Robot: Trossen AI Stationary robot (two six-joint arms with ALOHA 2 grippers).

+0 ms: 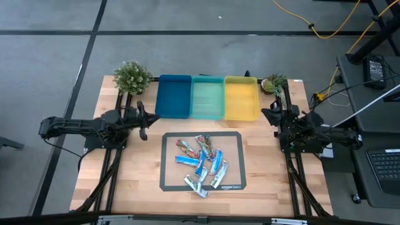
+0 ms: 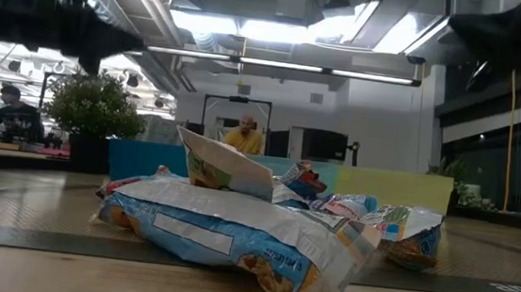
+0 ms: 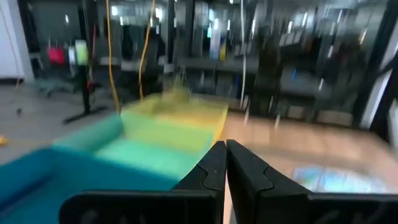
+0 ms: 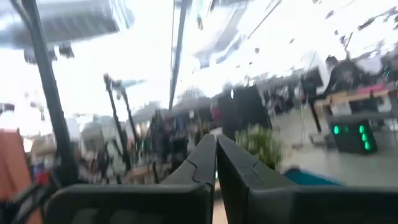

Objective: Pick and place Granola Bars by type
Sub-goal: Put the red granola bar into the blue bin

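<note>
Left claw (image 1: 142, 120) and right claw (image 1: 275, 116) are both pressed together, empty, flanking the bins (image 1: 207, 97). Nothing sorted yet: the granola bars (image 1: 202, 164) lie heaped on the mat (image 1: 169, 181) just in front of the bins, so spread a claw, pinch one top bar. Wooden tabletop (image 1: 103, 187), two plants (image 1: 132, 77), a person (image 2: 243, 135) seated in the room behind.

The granola bars (image 1: 201, 164) are a shiny mix: mostly blue-and-white wrappers, a couple silver, plus some red/green multicoloured ones. They sit on a beige mat (image 1: 169, 181) with a black border. The table (image 1: 269, 181) is light blond wood. Three bins behind: a deep blue bin (image 1: 174, 95), a teal bin (image 1: 207, 97), and a yellow bin (image 1: 241, 97). Two green plants (image 1: 132, 76) sit by the bins, and both arms are black.
</note>
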